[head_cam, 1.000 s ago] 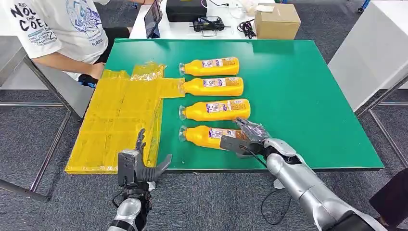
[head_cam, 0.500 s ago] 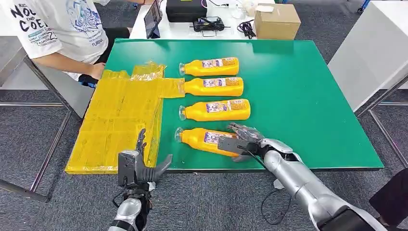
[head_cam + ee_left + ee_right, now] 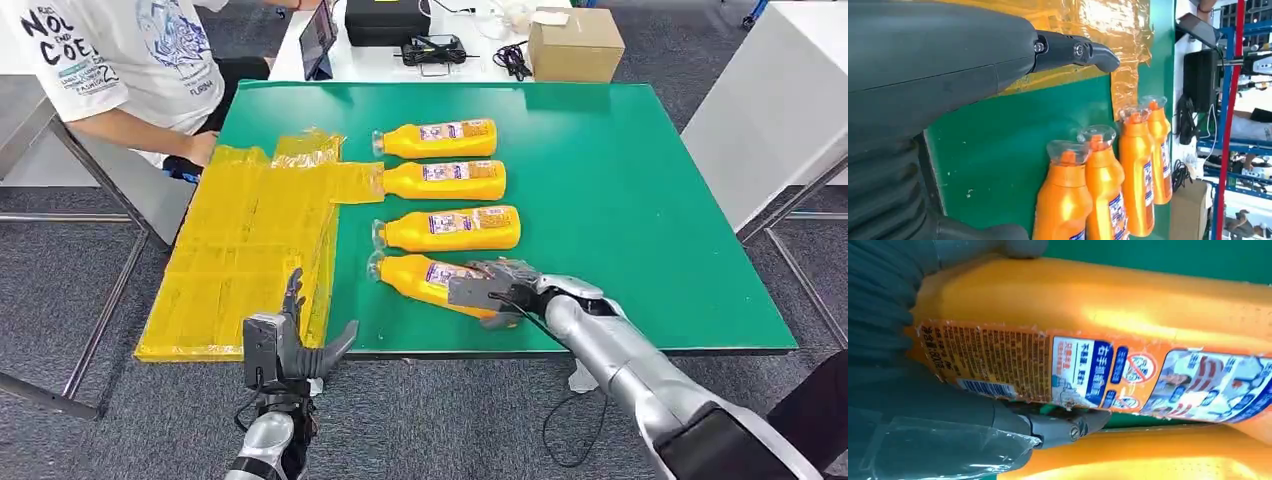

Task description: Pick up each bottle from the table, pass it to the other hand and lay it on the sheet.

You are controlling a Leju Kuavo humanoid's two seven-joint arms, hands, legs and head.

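Observation:
Several orange bottles lie side by side on the green table [image 3: 640, 200], caps toward the yellow sheet [image 3: 250, 240]. My right hand [image 3: 495, 292] grips the nearest bottle [image 3: 420, 277] around its base end; the bottle is tilted, its cap end close to the second bottle [image 3: 447, 229]. The right wrist view shows my fingers [image 3: 1058, 425] wrapped around the labelled body of the held bottle [image 3: 1098, 305]. My left hand [image 3: 285, 340] hovers open at the table's front edge, beside the sheet's near corner. In the left wrist view the bottle row [image 3: 1108, 190] lies beyond a finger [image 3: 1073, 50].
A person in a white shirt [image 3: 120, 60] sits at the table's far left corner, next to the sheet. A cardboard box [image 3: 575, 43] and black devices [image 3: 385, 20] stand on the white table behind. Another white table [image 3: 770, 110] stands to the right.
My right hand has tightened on the nearest bottle and shifted it left; its cap end has swung toward the second bottle. The left hand has stayed put.

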